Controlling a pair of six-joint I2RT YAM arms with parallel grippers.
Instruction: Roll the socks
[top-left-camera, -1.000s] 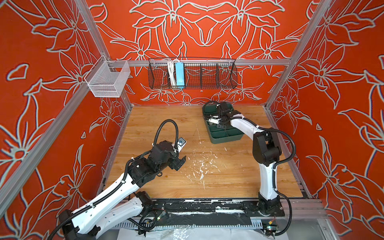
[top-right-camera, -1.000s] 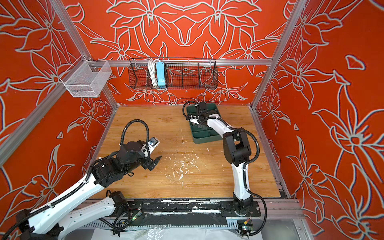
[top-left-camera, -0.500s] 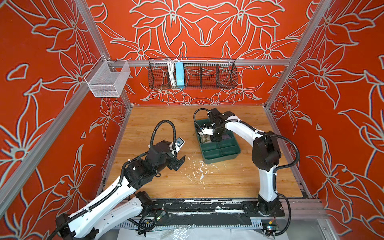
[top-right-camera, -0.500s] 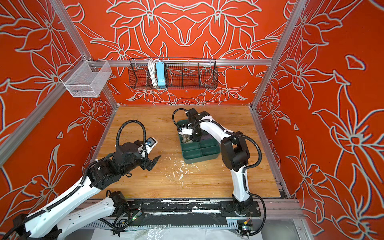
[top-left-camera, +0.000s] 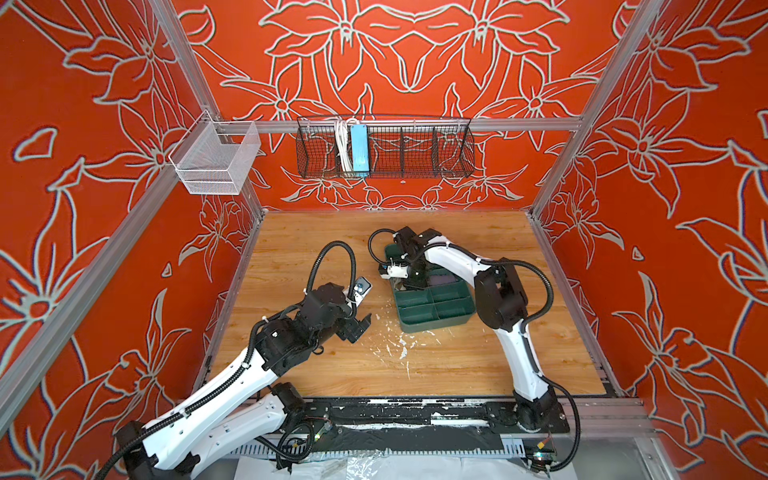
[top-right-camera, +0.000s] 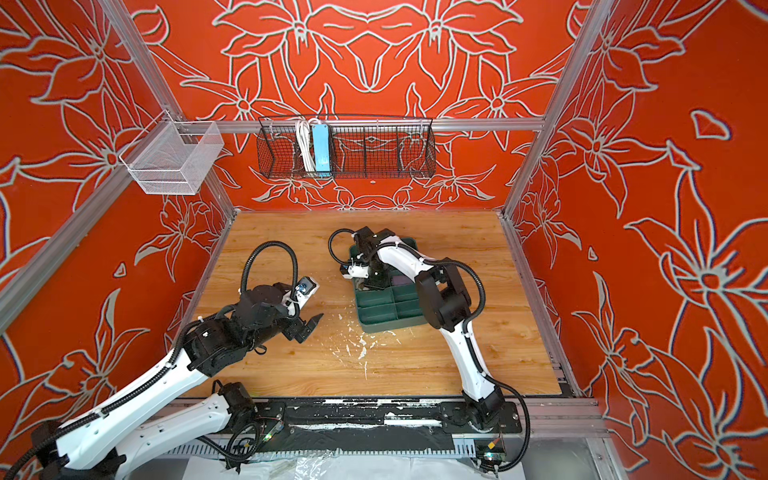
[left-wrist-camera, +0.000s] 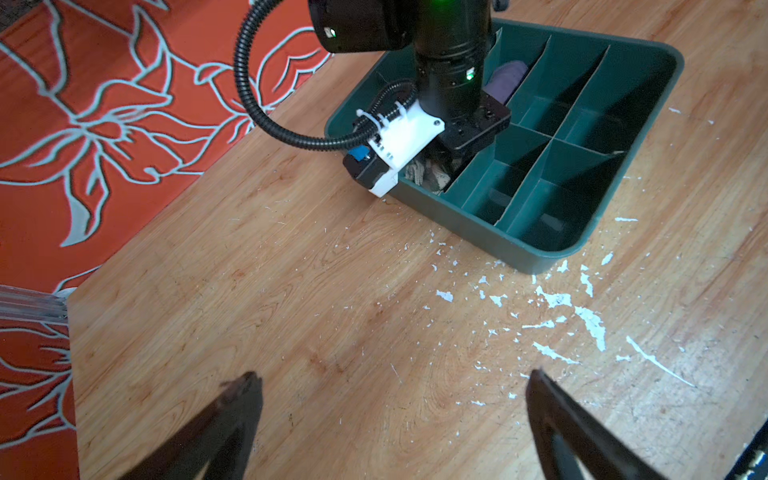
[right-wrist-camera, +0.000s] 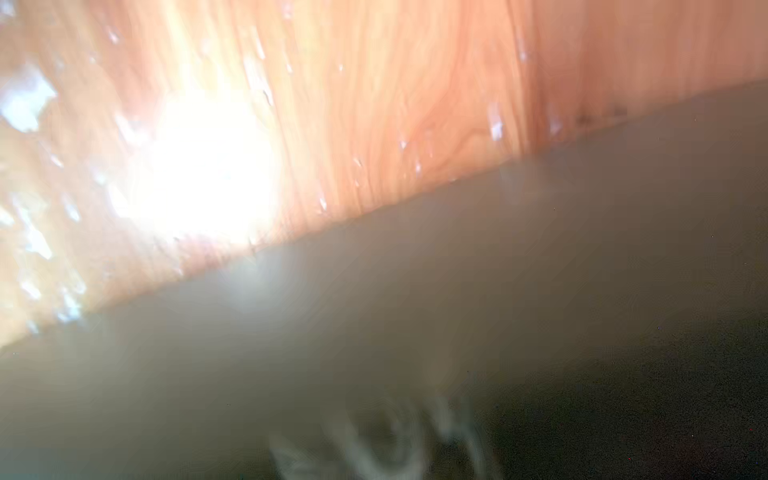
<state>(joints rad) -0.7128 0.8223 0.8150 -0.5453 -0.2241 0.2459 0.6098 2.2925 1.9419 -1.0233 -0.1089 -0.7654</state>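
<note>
Two socks are found inside a green divided tray (top-left-camera: 432, 326), which is set just right of centre on the wooden table (top-left-camera: 457, 365) in both top views. The beige patterned sock (left-wrist-camera: 428, 174) is lodged in a compartment on the tray's left side, and the purple sock (left-wrist-camera: 505, 79) is tucked into the compartment just right of it. The right gripper (left-wrist-camera: 446, 160) is lowered into the beige sock's compartment and touches the sock. Whether its jaws are clamped cannot be told, as they are hidden. The left gripper (left-wrist-camera: 392, 376) is held left of centre above bare wood, its jaws spread wide with nothing between them. Small white flecks (left-wrist-camera: 590, 324) are scattered just below the tray.
</note>
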